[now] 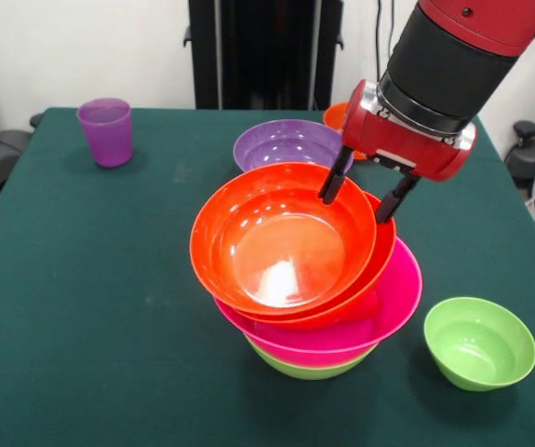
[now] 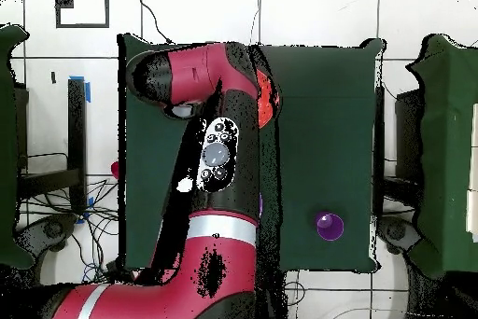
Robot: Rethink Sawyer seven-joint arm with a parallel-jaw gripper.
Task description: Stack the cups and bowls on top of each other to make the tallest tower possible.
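Note:
The tower stands mid-table in the front view: a lime green bowl (image 1: pixel 309 366) lowest, a wide hot pink bowl (image 1: pixel 383 307) on it, then an orange bowl (image 1: pixel 379 256), and a big orange bowl (image 1: pixel 281 242) on top, tilted toward the camera. My gripper (image 1: pixel 362 194) is over the top bowl's far right rim. Its fingers are apart, one inside the rim and one outside, and it looks open. The purple cup (image 1: pixel 106 130) stands upright at the far left; it also shows in the overhead view (image 2: pixel 329 226). The red-pink cup is out of view.
A purple bowl (image 1: pixel 281 142) sits just behind the tower. An orange bowl (image 1: pixel 336 115) peeks out behind my gripper. A small lime green bowl (image 1: pixel 479 342) sits alone at the near right. In the overhead view my arm (image 2: pixel 217 157) hides most of the tower.

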